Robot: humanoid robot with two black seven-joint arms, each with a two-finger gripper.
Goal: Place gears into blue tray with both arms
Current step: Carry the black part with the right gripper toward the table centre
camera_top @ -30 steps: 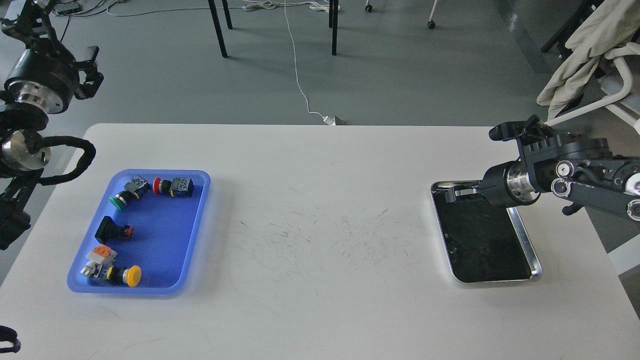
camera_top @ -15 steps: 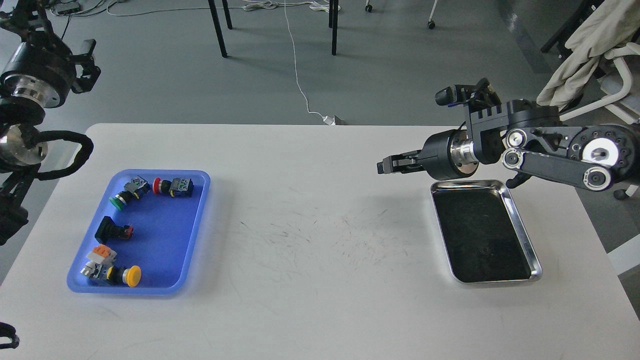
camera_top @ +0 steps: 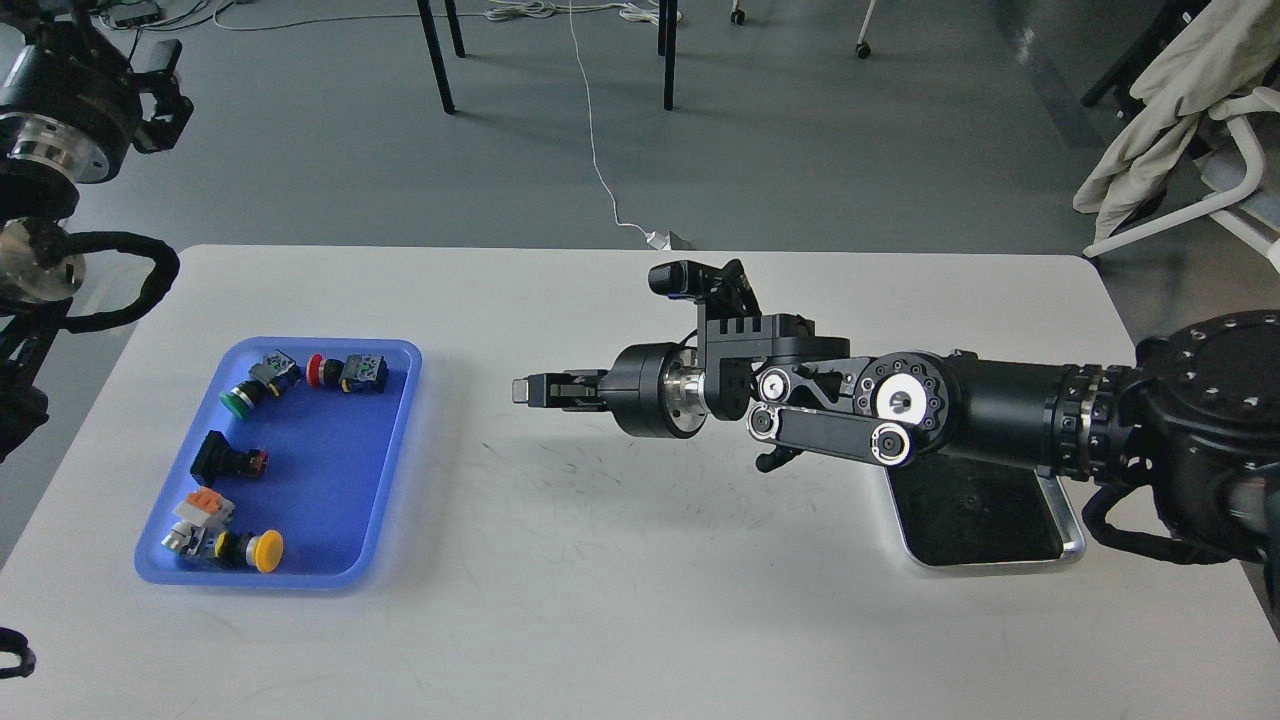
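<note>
Blue tray [camera_top: 395, 440] sits on the white desk [camera_top: 600, 600], near the desk's left edge. Landmark: this tray.

Inside the tray, along its far end: a green-capped push button [camera_top: 240, 400] and a red-capped one [camera_top: 318, 371], each with a small block body. Mid-tray, toward the left wall: black switch block [camera_top: 222, 458] with a red tip. Near end: an orange-topped part [camera_top: 204, 505] and a yellow-capped push button [camera_top: 262, 551]. No gears can be made out in the tray or anywhere on the desk.

Right arm [camera_top: 960, 415] reaches across the desk from the right, level, pointing at the tray. Right gripper [camera_top: 530, 389] hangs well to the right of the tray, over bare desk. Jaws look pressed together, narrow tip; cannot tell whether anything tiny sits between them.

Steel tray [camera_top: 1070, 520] with dark inside lies far right of the blue tray, partly hidden under the right arm.

Left arm [camera_top: 60, 140] is raised behind and left of the tray, off the desk edge. Its jaws cannot be told apart.
</note>
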